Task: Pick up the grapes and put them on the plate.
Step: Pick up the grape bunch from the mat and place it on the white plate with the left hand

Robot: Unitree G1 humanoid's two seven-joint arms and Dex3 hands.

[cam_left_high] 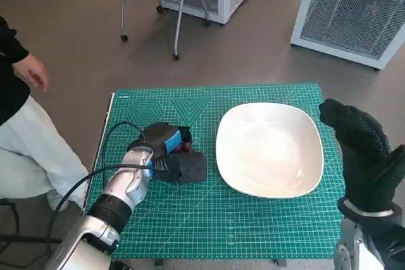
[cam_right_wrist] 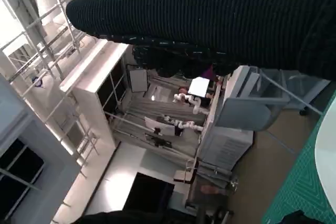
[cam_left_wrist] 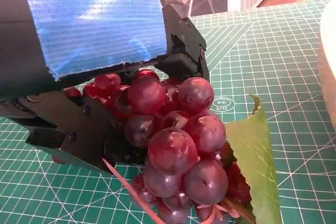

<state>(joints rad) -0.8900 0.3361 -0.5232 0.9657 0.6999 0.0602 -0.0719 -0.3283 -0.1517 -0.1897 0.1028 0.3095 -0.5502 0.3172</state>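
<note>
Near the mat's left edge, the left hand (cam_left_wrist: 100, 77) grips the grapes (cam_left_wrist: 178, 140), a soft, loose bunch best clasped round its upper body.

1. You can see the grapes (cam_left_wrist: 173, 140) in the left hand (cam_left_high: 169, 153) are smooth and shiny, with a dull soft leaf (cam_left_wrist: 254, 161).
2. Blue tape (cam_left_wrist: 97, 22) on its back is glossy; its fingers (cam_left_wrist: 186, 45) look like hard matt plastic.
3. Your green mat (cam_left_high: 253, 232) under it looks flat and rubbery.
4. The plate (cam_left_high: 269, 150) beside it is smooth, shiny white.
5. The right hand (cam_left_high: 361, 150) wears a rough knitted glove.
</note>
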